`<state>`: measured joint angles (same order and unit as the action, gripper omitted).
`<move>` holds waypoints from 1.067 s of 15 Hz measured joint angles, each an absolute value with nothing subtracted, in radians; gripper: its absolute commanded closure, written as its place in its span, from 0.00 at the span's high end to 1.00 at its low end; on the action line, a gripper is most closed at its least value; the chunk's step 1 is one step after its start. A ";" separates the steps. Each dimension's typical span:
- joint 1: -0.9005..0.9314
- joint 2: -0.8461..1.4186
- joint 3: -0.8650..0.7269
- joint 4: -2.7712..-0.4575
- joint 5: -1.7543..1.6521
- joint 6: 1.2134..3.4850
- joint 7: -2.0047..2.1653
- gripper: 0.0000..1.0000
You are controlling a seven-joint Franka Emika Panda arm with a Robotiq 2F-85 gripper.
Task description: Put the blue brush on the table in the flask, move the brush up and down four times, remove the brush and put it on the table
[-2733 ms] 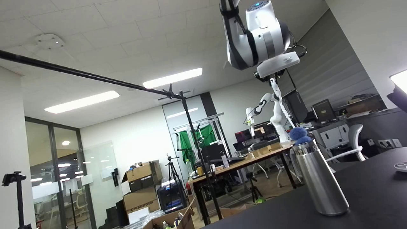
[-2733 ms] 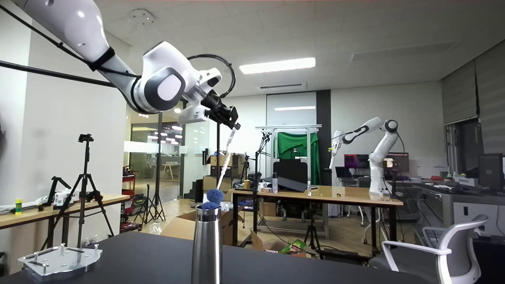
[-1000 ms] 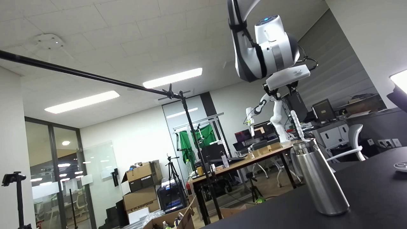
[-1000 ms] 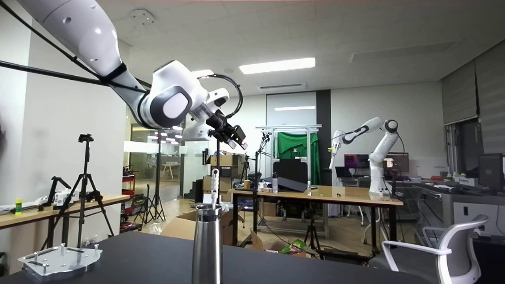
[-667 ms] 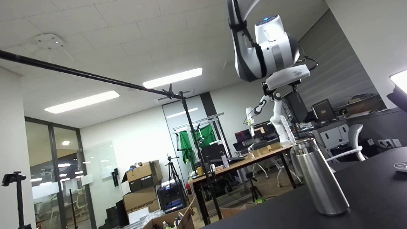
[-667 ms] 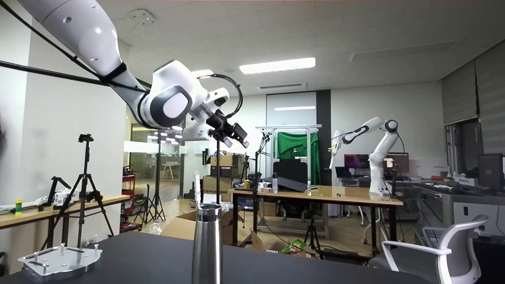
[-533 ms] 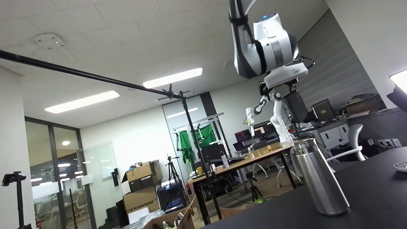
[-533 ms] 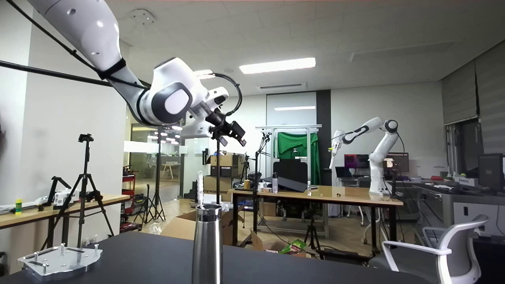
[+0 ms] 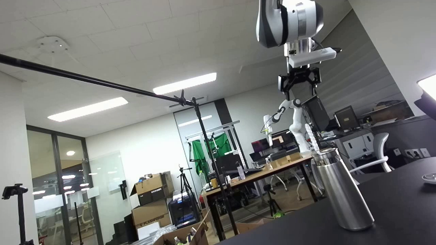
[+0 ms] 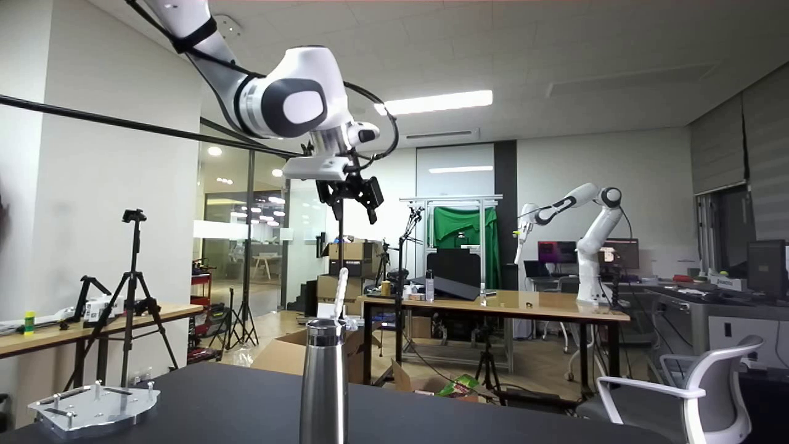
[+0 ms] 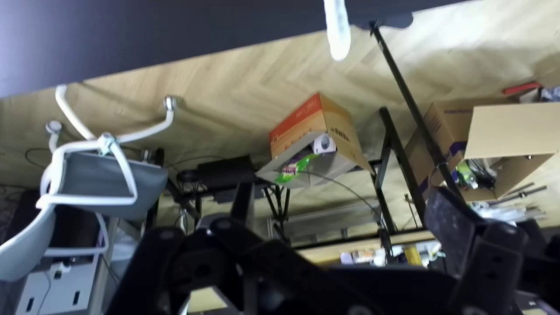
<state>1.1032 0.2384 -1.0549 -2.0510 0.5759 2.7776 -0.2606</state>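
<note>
1. The robot's dark gripper (image 11: 343,205) stands with jaws spread wide across the bottom of the wrist view.
2. The brush's pale handle (image 11: 337,30) juts in from the top edge, its rounded end well apart from the gripper.
3. The dark table (image 11: 131,39) fills the upper left.
4. Past its edge we see a white-and-grey chair (image 11: 96,177) on wood flooring (image 11: 236,83).
5. An orange-sided carton (image 11: 302,120) gapes near centre, a green packet (image 11: 292,169) in its mouth.
</note>
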 measured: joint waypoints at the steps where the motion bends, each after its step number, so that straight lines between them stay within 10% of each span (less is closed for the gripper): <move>1: 1.102 0.238 -1.079 -2.041 0.536 2.694 -0.241 1.00; 12: 0.898 0.197 -0.903 -1.990 0.313 2.518 -0.121 1.00; 16: 0.637 0.214 -0.618 -1.925 0.277 2.365 -0.126 1.00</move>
